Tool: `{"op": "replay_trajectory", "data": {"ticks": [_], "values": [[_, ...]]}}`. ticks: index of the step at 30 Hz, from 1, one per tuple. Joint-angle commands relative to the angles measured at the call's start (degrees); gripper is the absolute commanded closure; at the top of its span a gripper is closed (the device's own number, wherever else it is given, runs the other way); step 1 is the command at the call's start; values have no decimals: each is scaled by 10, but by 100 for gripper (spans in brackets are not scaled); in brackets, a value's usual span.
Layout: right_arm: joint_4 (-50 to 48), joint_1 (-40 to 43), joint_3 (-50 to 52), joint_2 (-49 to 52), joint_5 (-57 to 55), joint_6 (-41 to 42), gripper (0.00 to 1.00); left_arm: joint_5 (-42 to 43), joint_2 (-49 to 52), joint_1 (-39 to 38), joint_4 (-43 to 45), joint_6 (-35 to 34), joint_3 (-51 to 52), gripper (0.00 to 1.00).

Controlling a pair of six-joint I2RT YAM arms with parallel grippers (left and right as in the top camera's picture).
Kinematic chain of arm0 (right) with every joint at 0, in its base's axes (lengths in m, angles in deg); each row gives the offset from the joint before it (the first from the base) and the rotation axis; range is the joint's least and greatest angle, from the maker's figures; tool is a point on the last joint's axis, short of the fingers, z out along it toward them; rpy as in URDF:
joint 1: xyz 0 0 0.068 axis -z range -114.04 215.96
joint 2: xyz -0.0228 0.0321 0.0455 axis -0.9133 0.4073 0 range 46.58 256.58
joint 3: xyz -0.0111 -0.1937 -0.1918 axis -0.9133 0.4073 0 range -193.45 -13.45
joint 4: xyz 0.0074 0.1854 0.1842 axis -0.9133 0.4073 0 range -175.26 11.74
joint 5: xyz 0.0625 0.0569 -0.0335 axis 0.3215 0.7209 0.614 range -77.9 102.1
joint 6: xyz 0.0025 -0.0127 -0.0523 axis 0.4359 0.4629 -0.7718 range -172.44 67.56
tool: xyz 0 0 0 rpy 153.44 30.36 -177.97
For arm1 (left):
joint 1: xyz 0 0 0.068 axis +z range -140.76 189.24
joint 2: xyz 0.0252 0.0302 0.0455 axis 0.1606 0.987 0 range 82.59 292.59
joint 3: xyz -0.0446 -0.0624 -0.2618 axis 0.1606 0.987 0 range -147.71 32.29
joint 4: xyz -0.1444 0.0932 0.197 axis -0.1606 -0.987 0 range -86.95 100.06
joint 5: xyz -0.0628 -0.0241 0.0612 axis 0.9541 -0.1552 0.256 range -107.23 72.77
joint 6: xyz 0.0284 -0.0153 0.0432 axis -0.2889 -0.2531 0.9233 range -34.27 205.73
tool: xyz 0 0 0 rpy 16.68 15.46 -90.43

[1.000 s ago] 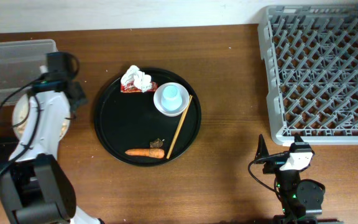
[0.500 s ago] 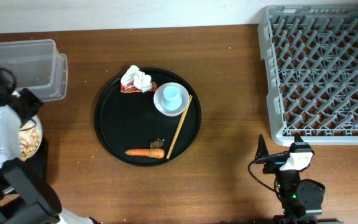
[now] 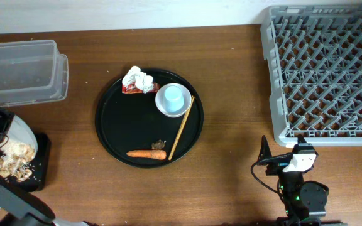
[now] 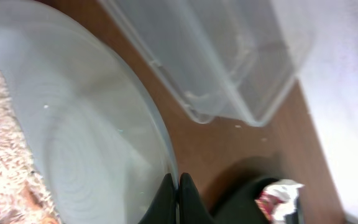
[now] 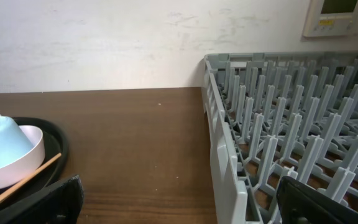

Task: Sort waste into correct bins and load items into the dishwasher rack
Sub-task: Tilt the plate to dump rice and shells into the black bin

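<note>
Left end effector (image 4: 178, 202) clamped on rim of round white plate (image 4: 86, 124) carrying beige rice scraps (image 4: 5, 155); clear plastic tub (image 4: 229, 50) just ahead of it. Right end effector (image 5: 182, 205) fingers wide apart.

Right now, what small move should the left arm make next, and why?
Probably tip the plate steeper: the left gripper pinches its rim, rice scraps lie on its face, and the black container sits partly beneath, so they would likely slide in.

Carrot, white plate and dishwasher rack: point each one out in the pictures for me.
carrot (image 3: 146, 153), overhead view, middle of its body.
white plate (image 4: 98, 155), left wrist view, bare ringed surface.
dishwasher rack (image 3: 268, 75), overhead view, its left rim.
</note>
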Motion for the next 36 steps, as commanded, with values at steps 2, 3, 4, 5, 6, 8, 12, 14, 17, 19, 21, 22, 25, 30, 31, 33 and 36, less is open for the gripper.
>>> {"op": "replay_trajectory", "data": {"ticks": [2, 3, 4, 5, 6, 8, 12, 14, 17, 19, 21, 22, 25, 30, 31, 33, 36], "values": [[2, 4, 3, -4, -5, -4, 2, 36, -64, 0, -11, -25, -11, 99], [2, 4, 3, -4, -5, -4, 2, 36, -69, 0, -20, -25, -11, 100], [2, 4, 3, -4, -5, -4, 2, 36, -70, 0, -29, -29, -11, 99], [2, 4, 3, -4, -5, -4, 2, 36, -70, 1, -34, -31, -11, 99], [2, 4, 3, -4, -5, -4, 2, 36, -70, 3, -38, -31, -11, 99], [2, 4, 3, -4, -5, -4, 2, 38, -70, 13, -43, -31, -11, 99], [2, 4, 3, -4, -5, -4, 2, 47, -70, 50, -43, -31, -11, 100], [2, 4, 3, -4, -5, -4, 2, 77, -68, 72, -38, -31, -11, 99], [2, 4, 3, -4, -5, -4, 2, 181, -55, 97, -2, -31, -11, 100], [2, 4, 3, -4, -5, -4, 2, 224, -45, 108, 11, -31, -11, 100], [2, 4, 3, -4, -5, -4, 2, 224, -38, 117, 10, -31, -11, 100], [2, 4, 3, -4, -5, -4, 2, 224, -37, 122, 6, -31, -11, 100], [2, 4, 3, -4, -5, -4, 2, 219, -36, 130, -2, -47, -11, 100], [2, 4, 3, -4, -5, -4, 2, 271, -36, 146, 28, -83, -11, 100], [2, 4, 3, -4, -5, -4, 2, 285, -36, 147, 28, -87, -11, 100], [2, 4, 3, -4, -5, -4, 2, 308, -36, 147, 27, -102, -11, 100], [2, 4, 3, -4, -5, -4, 2, 253, -36, 154, -6, -101, -11, 100]]}}
